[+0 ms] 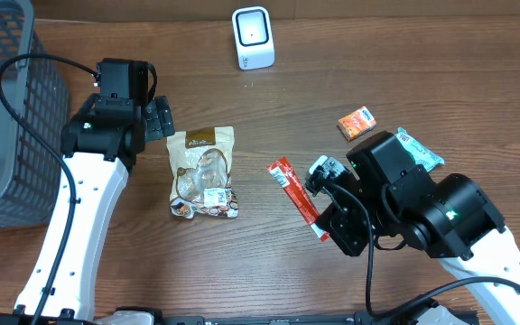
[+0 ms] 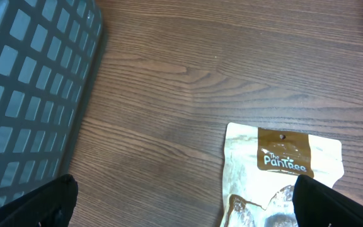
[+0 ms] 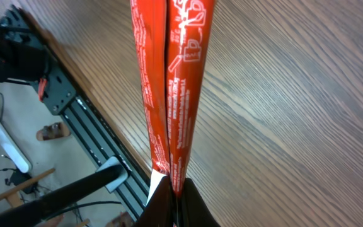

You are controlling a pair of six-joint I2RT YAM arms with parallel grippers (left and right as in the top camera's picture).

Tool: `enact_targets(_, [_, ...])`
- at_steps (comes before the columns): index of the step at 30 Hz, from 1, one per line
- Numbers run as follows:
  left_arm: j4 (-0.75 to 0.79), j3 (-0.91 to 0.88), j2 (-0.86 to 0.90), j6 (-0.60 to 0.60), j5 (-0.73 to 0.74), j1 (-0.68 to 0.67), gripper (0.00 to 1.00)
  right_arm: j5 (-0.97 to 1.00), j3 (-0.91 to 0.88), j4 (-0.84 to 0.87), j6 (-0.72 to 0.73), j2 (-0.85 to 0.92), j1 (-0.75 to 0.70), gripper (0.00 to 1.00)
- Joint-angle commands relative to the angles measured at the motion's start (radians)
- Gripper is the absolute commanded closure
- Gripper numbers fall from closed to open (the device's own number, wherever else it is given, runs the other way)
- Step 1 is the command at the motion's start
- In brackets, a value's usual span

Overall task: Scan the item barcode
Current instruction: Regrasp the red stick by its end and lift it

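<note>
Our right gripper (image 3: 172,200) pinches one end of the thin red packet (image 1: 293,190), just right of the snack bag (image 1: 203,171), and since it looks light, floppy and slick, that sealed end suits gripping, while our left gripper (image 1: 158,119) stands spread wide.

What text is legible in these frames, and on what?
"The Pantree" (last letters unsure): brown label on the bag.
White print on the red packet: too small and blurred to read.
Print on the orange packet and the blue packet: too small to read.
</note>
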Motion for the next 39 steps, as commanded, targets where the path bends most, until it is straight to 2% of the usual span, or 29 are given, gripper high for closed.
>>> enact_targets(1, [0.003, 0.016, -0.005, -0.002, 0.004, -0.007, 0.0, 0.026, 0.024, 0.006, -0.006, -0.009, -0.004, 0.96])
enact_targets(15, [0.003, 0.016, -0.005, -0.002, 0.004, -0.007, 0.0, 0.027, 0.021, 0.02, -0.006, 0.009, -0.003, 0.96])
enact_targets(27, [0.003, 0.016, -0.005, -0.002, 0.004, -0.007, 0.0, 0.027, 0.021, 0.047, -0.035, 0.154, -0.003, 0.96])
enact_targets(39, [0.003, 0.016, -0.005, -0.002, 0.004, -0.007, 0.0, 0.029, 0.021, 0.142, -0.052, 0.172, -0.003, 0.96])
